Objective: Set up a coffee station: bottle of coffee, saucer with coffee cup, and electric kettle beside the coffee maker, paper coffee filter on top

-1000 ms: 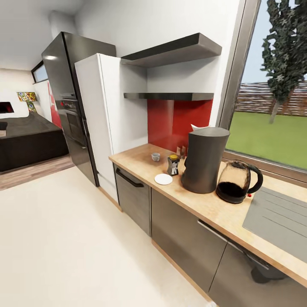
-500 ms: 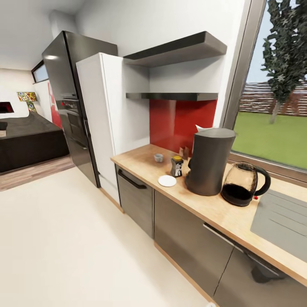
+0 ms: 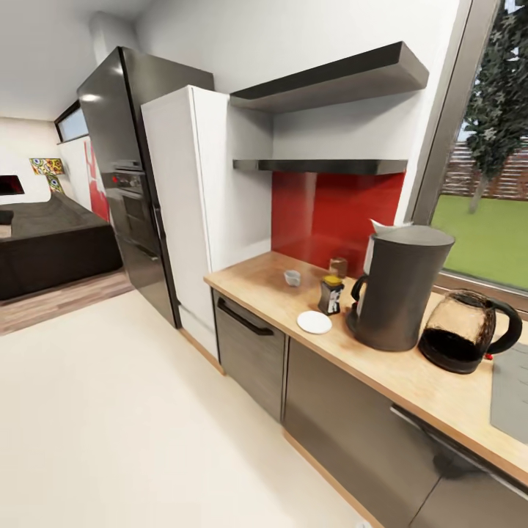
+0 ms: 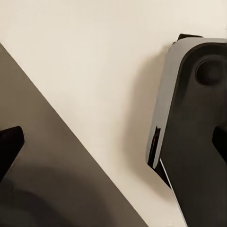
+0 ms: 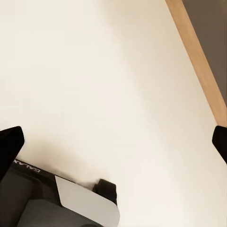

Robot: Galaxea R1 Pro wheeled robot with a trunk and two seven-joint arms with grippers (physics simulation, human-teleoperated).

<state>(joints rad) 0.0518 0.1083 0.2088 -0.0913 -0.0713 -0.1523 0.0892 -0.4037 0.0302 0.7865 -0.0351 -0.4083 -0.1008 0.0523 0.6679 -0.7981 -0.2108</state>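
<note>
A beige kitchen surface [image 3: 411, 381] carries the coffee maker [image 3: 400, 290], kettle [image 3: 466, 341], coffee jar [image 3: 331, 295] and saucer [image 3: 314, 322]. The cup [image 3: 292, 278] sits apart toward the surface's far end, so it likely goes on the saucer next. Both arms' fingers are spread, empty.

Spread dark fingers [image 5: 10, 142] frame cream floor [image 5: 104, 85] and the robot's base [image 5: 56, 203].

**Bright daylight, soft render**

Daylight from the window [image 3: 484, 213] at the right fills the kitchen evenly. The tall dark fridge [image 3: 121, 169] carries a small glare spot. Shadows under the kitchen shelf [image 3: 323, 166] are faint. Straight lines lean near the edges, and textures look slightly soft throughout.
</note>
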